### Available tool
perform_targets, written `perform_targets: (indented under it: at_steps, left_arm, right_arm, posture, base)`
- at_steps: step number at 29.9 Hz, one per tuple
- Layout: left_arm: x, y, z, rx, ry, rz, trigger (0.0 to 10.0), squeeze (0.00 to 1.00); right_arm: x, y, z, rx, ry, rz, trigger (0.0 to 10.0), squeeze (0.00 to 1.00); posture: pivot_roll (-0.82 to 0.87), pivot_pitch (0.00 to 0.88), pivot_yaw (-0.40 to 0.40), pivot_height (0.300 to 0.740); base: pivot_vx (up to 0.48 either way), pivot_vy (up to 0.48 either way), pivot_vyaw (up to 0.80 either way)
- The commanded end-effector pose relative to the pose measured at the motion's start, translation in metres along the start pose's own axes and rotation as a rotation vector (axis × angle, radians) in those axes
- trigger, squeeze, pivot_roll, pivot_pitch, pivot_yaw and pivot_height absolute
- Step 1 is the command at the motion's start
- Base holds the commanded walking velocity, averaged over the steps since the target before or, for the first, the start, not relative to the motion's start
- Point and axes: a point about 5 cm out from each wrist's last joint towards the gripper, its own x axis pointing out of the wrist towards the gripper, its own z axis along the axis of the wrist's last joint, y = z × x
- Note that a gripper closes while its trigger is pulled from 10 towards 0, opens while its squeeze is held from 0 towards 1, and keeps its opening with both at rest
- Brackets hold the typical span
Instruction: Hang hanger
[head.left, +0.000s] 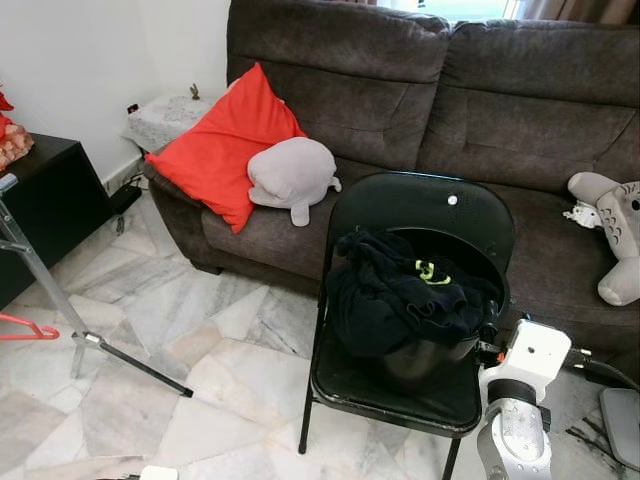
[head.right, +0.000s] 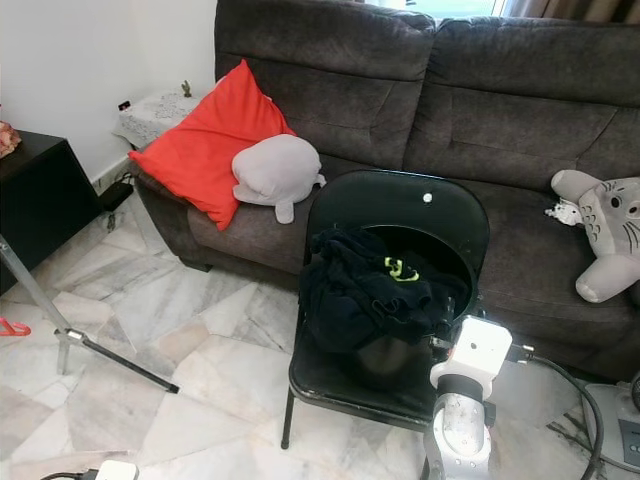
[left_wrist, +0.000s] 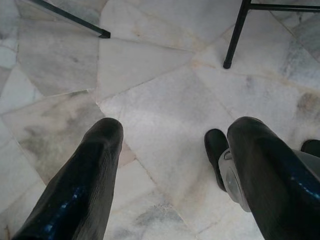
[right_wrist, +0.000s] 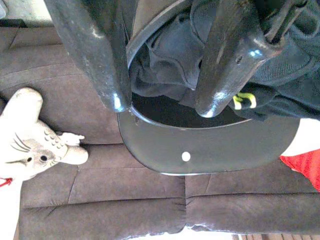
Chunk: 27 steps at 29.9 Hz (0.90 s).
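Observation:
A red hanger (head.left: 27, 329) shows at the far left edge, low beside a metal stand (head.left: 40, 275). On a black folding chair (head.left: 420, 215) sits a black basket (head.left: 425, 355) heaped with dark clothes (head.left: 400, 295). My right gripper (right_wrist: 162, 105) is open at the basket's right side, its fingers (right_wrist: 107, 60) pointing over the rim towards the clothes with nothing held. The right arm (head.left: 518, 400) rises from the lower right. Low over the marble floor, my left gripper (left_wrist: 170, 135) hangs open and empty.
A dark sofa (head.left: 480, 110) behind the chair carries a red cushion (head.left: 225, 145), a grey plush (head.left: 292, 175) and a grey toy (head.left: 615, 235). A black cabinet (head.left: 45, 205) stands at left. The stand's leg (head.left: 140, 368) crosses the floor. Cables (head.right: 575, 390) lie at right.

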Motion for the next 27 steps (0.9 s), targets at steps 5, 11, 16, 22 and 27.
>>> perform_targets:
  at_steps: [5, 11, 16, 22, 27]
  left_arm:
    - [-0.003, 0.001, -0.011, 0.005, 0.054, -0.004, 10.0, 0.0]
    - [-0.003, 0.001, -0.01, 0.002, 0.054, -0.004, 10.0, 0.0]
    - [-0.003, 0.001, -0.009, -0.001, 0.052, -0.006, 10.0, 0.0]
    - [-0.003, 0.001, -0.009, 0.002, 0.054, -0.009, 10.0, 0.0]
    - [-0.002, 0.001, -0.009, 0.007, 0.055, -0.01, 10.0, 0.0]
  right_arm:
    - [0.0, 0.002, 0.003, 0.0, -0.009, 0.004, 10.0, 0.0]
    - [-0.001, 0.002, 0.003, 0.0, -0.007, 0.007, 10.0, 0.0]
    - [-0.002, 0.002, 0.003, 0.001, -0.009, 0.012, 10.0, 0.0]
    - [-0.013, -0.004, 0.004, -0.004, -0.023, -0.008, 10.0, 0.0]
    - [-0.024, -0.01, 0.003, -0.037, -0.019, -0.004, 10.0, 0.0]
  posture:
    - [0.0, 0.085, 0.034, 0.74]
    - [0.0, 0.085, 0.034, 0.74]
    - [0.0, 0.084, 0.033, 0.74]
    - [-0.01, 0.082, 0.034, 0.74]
    - [-0.01, 0.073, 0.034, 0.74]
  base:
    - [0.337, 0.0, 0.0]
    - [0.344, 0.0, 0.0]
    - [0.0, 0.0, 0.0]
    - [0.0, 0.0, 0.0]
    - [0.0, 0.0, 0.0]
